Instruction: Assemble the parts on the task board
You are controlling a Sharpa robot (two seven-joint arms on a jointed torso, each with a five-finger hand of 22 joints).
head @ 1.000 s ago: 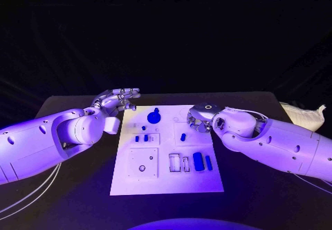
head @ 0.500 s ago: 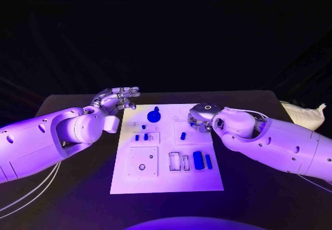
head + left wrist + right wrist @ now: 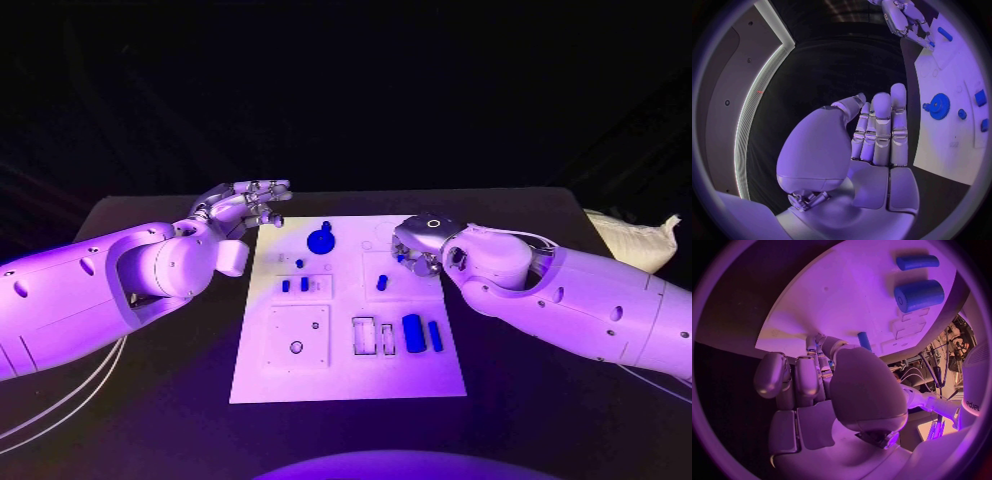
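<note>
Black desk [image 3: 144,400] under the two arms carries the white task board [image 3: 346,385] in its middle, with darkness behind. On the board lie the blue parts: a gear [image 3: 320,241] near the far edge, a small peg [image 3: 381,284] in the middle, two small blocks [image 3: 294,286] side by side, and a thick cylinder [image 3: 414,333] with a thin bar [image 3: 434,336] just beside it toward the near right.

Left hand [image 3: 245,204] hovers off the board's far left corner, over the bare desk. In the left wrist view its fingers [image 3: 881,131] stand straight and close together, the thumb a little apart, nothing in them. The gear [image 3: 940,105] lies on the board beyond those fingers, apart from them.

Right hand [image 3: 418,245] sits over the board's far right part. In the right wrist view its fingers [image 3: 804,377] curl down toward the white surface, tips at or just above it; I cannot tell whether they touch. The small peg [image 3: 864,340] shows just past the thumb, close to the fingertips, and whether it is pinched cannot be told. The thick cylinder [image 3: 919,294] and thin bar [image 3: 917,262] lie well beyond the fingers, untouched.
</note>
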